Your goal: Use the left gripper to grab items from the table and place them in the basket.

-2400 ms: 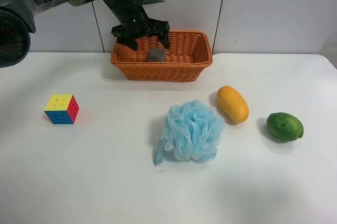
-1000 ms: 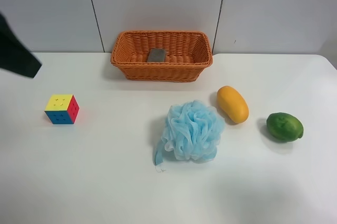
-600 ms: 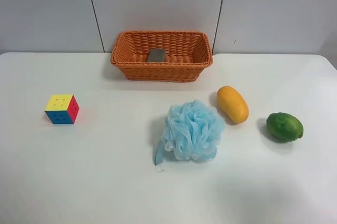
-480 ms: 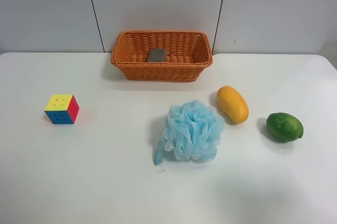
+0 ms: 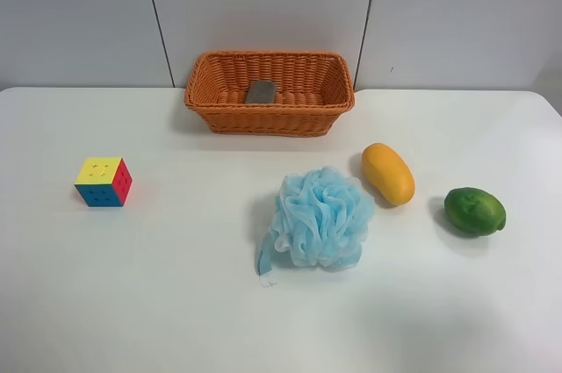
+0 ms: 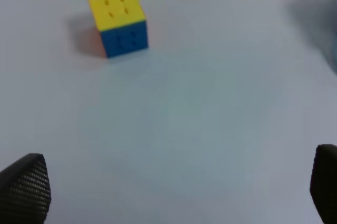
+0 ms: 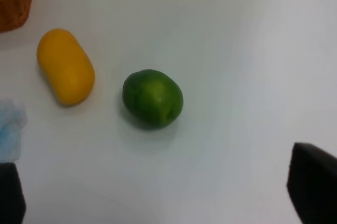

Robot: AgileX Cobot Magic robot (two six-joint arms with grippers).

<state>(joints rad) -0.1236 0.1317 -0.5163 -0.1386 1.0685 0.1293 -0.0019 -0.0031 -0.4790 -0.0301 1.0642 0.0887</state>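
A smooth grey pad (image 5: 261, 91) is being cradled in woven wicker basket (image 5: 270, 92) at the table's (image 5: 176, 285) far edge; left hand (image 6: 174, 192) is being held spread.

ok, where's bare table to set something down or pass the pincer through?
Widest bare patch: table between the puzzle cube and the bath puff, running to the near edge. Also bare: left of the basket and right of it, behind the green fruit. Crowded: puff, mango and fruit sit close together, with narrow gaps.
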